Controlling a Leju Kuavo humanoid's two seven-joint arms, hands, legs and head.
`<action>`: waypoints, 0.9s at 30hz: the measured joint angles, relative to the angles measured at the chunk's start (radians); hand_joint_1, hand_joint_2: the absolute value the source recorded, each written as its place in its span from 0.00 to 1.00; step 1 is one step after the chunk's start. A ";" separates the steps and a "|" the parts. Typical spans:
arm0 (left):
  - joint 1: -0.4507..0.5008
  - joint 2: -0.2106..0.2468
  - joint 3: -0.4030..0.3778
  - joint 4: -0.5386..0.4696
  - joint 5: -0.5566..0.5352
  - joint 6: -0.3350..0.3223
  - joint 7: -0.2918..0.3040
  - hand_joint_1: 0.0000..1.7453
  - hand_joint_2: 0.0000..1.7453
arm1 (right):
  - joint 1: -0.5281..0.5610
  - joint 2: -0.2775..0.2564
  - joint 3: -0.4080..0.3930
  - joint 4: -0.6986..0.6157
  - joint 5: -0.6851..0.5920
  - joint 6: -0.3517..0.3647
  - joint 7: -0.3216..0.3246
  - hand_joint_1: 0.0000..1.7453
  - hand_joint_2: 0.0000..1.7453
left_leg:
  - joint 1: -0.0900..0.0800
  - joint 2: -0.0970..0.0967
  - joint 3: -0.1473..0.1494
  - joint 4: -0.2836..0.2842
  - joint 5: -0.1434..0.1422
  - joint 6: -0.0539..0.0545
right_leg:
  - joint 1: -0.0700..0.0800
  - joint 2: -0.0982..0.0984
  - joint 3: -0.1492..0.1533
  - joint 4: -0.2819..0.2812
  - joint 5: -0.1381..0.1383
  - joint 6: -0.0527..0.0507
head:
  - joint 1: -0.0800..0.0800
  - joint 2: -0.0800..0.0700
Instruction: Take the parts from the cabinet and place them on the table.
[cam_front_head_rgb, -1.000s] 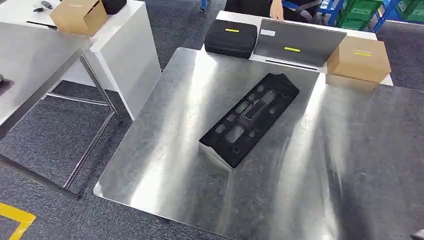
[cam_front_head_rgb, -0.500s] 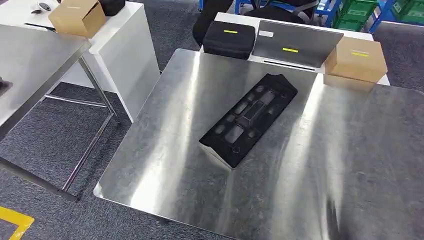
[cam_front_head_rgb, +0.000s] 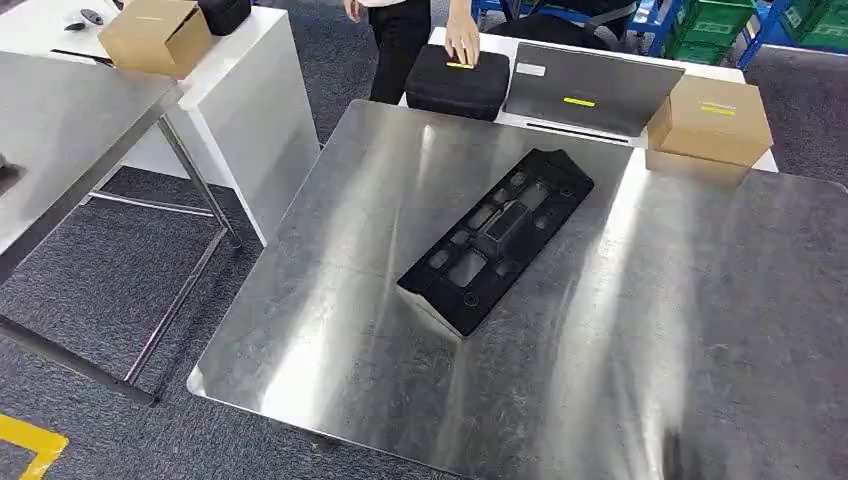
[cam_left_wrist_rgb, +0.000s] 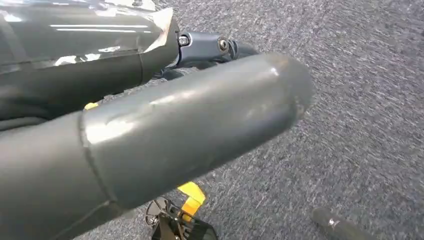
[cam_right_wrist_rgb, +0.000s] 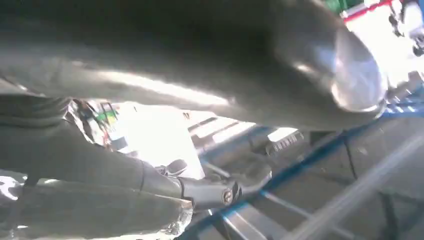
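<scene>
A long black moulded part (cam_front_head_rgb: 497, 237) with several recesses lies slantwise on the steel table (cam_front_head_rgb: 330, 330), near its middle. My left hand (cam_left_wrist_rgb: 165, 125) hangs over grey carpet in the left wrist view, its thick thumb stretched out apart from the dark fingers (cam_left_wrist_rgb: 75, 70), with nothing in it. In the right wrist view my right hand (cam_right_wrist_rgb: 200, 75) is blurred, thumb and fingers (cam_right_wrist_rgb: 90, 165) apart and nothing between them.
Behind the steel table stands a white table with a black case (cam_front_head_rgb: 455, 85), a grey flat panel (cam_front_head_rgb: 590, 85) and a cardboard box (cam_front_head_rgb: 710, 120). A person's hand (cam_front_head_rgb: 461, 45) rests on the case. To the left are another steel table (cam_front_head_rgb: 60, 130) and a white bench (cam_front_head_rgb: 255, 90).
A person has walked up behind the far table and laid a hand on the black case. The black part has stayed where it was on the steel table.
</scene>
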 joint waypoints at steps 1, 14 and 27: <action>0.000 0.000 0.003 0.000 0.000 0.000 0.000 0.00 0.00 | -0.002 0.006 0.002 0.021 -0.003 0.000 0.000 0.00 0.00 | 0.000 0.000 0.000 0.000 0.000 0.000 | 0.000 0.000 -0.001 0.000 0.000 0.000 | 0.000 0.000; 0.006 -0.002 0.038 0.000 0.008 0.018 -0.008 0.00 0.00 | -0.161 0.024 -0.244 0.366 0.151 0.000 0.000 0.00 0.00 | -0.001 0.002 0.002 0.000 -0.001 0.000 | 0.000 0.001 -0.001 0.000 0.000 0.000 | -0.001 0.000; 0.006 0.003 0.068 0.000 0.006 0.022 -0.002 0.00 0.00 | -0.291 0.024 -0.563 0.446 0.256 -0.001 0.203 0.00 0.00 | -0.002 0.002 0.002 0.000 -0.001 0.001 | -0.002 0.001 -0.001 0.000 0.000 0.000 | 0.000 0.000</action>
